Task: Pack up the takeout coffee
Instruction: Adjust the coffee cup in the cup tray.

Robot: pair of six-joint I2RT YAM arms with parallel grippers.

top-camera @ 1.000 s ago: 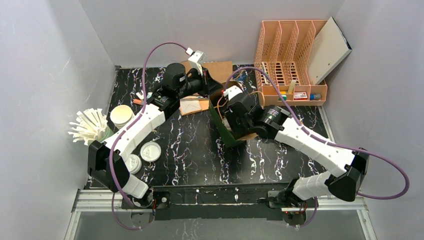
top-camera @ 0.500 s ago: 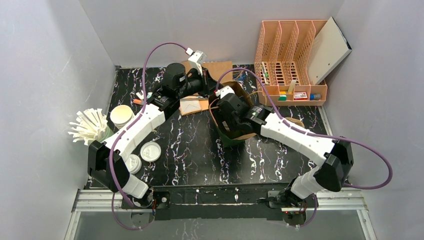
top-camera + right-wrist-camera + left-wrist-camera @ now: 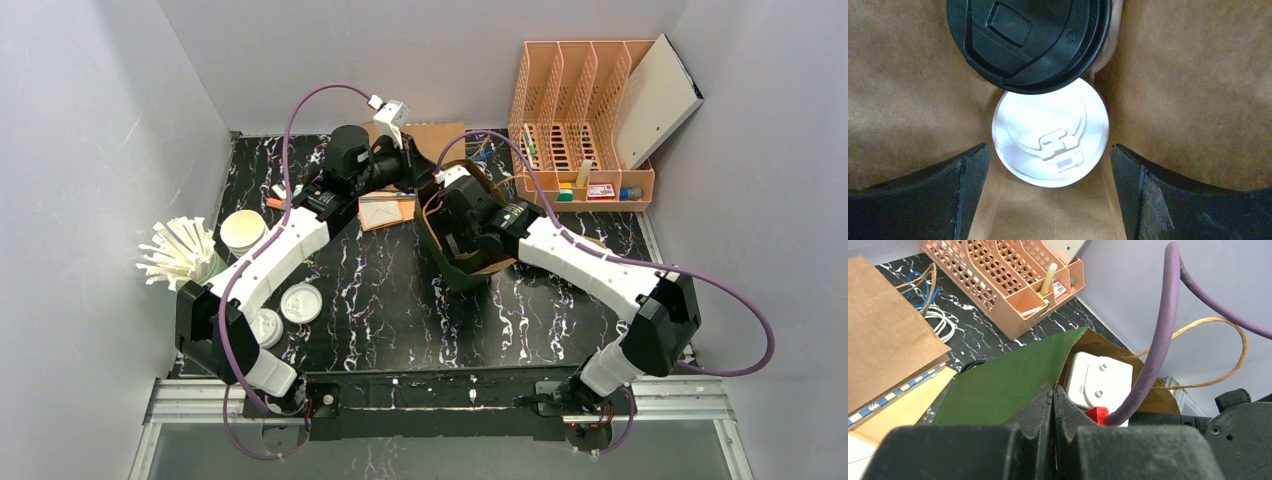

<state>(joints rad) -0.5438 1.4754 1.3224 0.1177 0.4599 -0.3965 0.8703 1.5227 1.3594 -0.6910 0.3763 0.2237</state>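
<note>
So, the white-lidded takeout coffee cup [image 3: 1050, 132] sits upright in the bottom of the green paper bag with the brown inside [image 3: 1008, 380]. Right beside it is a second cup with a black plastic sip lid [image 3: 1028, 40], which overlaps the white lid's edge in the right wrist view; can't tell if the two actually touch. The right pincer [image 3: 1050, 155] is reached down into the bag and spread wide, one black finger [image 3: 973, 170] on either side of the white lid, not gripping anything. The left pincer [image 3: 1053, 400] is pressed together on the bag's rim, pinching the green paper at the mouth. The bag stands toward the back middle of the black white-veined marble surface [image 3: 380, 300]. Just behind it lie some flat brown paper bags [image 3: 440, 138]. Off at the right rear is a peach slotted plastic file organiser [image 3: 575, 110]. Along the left side there's a white paper cup [image 3: 243, 232], a bunch of white sticks fanned out of a holder [image 3: 180, 250], and a couple of loose white lids [image 3: 301, 302].
</note>
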